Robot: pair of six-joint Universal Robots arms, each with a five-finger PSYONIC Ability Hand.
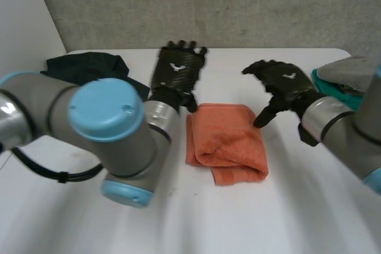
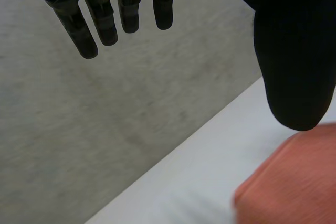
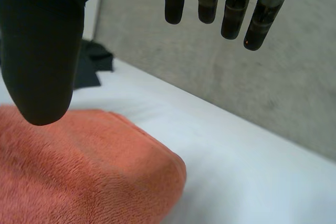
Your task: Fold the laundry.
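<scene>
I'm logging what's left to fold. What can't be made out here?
Dark cloth: head view, left arm hides its near part; folded or not, unclear.
Grey and teal pile: head view, cut off by the edge and the right arm.
Towel: left wrist view, mostly cut off by the edge.

1. Light: soft and even, falling from above. The white table (image 1: pixel 238 218) is the brightest surface, palest at its near side.
2. Shadow: a faint, soft-edged band along the near fold of the orange towel (image 1: pixel 226 141).
3. Sheen: a dull highlight on the light-blue cap (image 1: pixel 106 108) of the left arm.
4. Dark areas: the dark cloth (image 1: pixel 89 66) holds little detail. In the wrist views the thumbs of the left hand (image 2: pixel 294 51) and right hand (image 3: pixel 42 51) are flat black shapes.
5. Backdrop: the grey wall (image 1: pixel 208 4) is evenly lit and mottled.
</scene>
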